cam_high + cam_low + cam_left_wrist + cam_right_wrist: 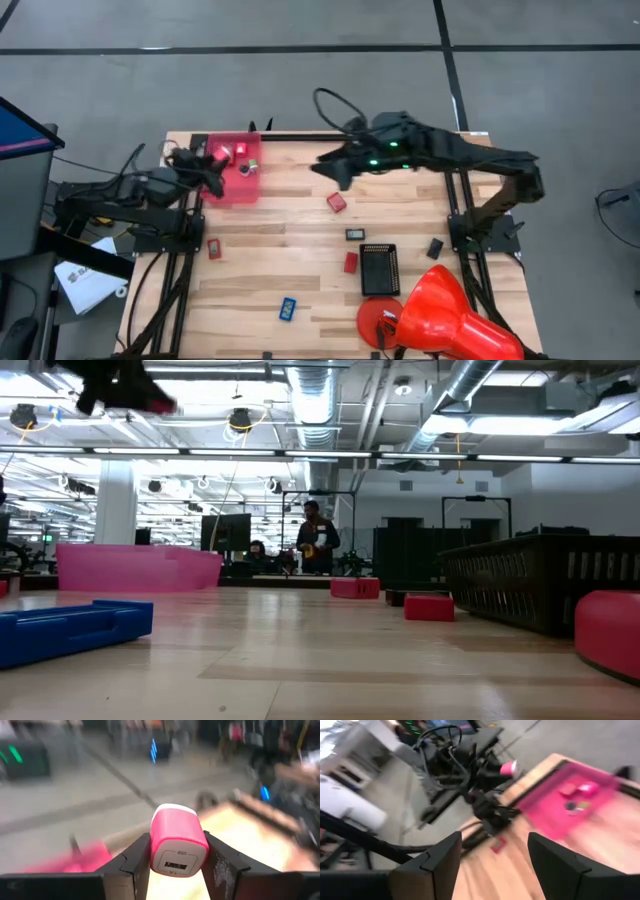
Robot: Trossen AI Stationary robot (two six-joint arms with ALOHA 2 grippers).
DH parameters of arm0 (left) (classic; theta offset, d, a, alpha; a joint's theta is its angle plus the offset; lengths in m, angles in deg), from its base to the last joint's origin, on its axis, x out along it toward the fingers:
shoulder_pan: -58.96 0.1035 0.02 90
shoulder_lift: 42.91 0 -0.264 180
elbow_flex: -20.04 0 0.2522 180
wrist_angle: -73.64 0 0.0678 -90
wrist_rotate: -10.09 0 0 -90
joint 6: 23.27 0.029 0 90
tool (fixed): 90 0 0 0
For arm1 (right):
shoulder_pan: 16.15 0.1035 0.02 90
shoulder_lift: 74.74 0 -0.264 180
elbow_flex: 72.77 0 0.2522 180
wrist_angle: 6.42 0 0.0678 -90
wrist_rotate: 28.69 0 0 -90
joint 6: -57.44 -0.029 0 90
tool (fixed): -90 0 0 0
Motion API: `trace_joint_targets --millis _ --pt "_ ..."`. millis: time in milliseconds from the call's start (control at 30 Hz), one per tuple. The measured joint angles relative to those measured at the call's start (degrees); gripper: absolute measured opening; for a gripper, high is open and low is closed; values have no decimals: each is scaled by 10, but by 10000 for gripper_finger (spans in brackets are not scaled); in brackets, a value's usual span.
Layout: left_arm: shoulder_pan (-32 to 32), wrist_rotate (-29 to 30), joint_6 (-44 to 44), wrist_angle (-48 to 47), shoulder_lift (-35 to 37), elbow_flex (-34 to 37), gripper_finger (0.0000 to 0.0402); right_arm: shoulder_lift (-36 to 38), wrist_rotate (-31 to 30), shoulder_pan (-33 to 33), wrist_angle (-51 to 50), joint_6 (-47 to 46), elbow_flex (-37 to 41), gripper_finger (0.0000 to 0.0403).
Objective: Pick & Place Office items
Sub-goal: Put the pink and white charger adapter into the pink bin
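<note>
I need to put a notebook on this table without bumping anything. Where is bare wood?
Bare wood: the strip between the pink bin and the red block, and the near-left corner beside the blue piece. Crowded: around the black tray and red cone.

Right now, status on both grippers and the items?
Left gripper shut on pink charger, over pink bin. Right gripper open, empty, above mid-table. Red blocks, blue piece still on table. Nothing in the way.
</note>
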Motion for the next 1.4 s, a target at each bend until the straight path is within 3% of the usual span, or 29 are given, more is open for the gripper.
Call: trace_joint_targets --millis 133,267,367,533,800,1067,1400 --pt "25 -98 -97 -83 -31 0 135 38 -62 22 -75 1 0 222" --pt "71 -112 -134 -45 -87 0 136 61 -105 47 -94 -8 11 222" --pt "149 -159 -186 -35 -144 0 136 79 -123 61 -95 -31 45 222" --pt "309 -314 -243 -35 -260 0 136 115 -155 99 -51 -81 125 222" --pt "493 -415 -209 -39 -367 0 136 181 -243 175 14 -165 235 221" --pt "538 -410 -175 -78 -393 0 136 220 -363 259 25 -229 291 221" --pt "539 -409 -132 -110 -407 0 142 234 -427 305 25 -239 295 221"
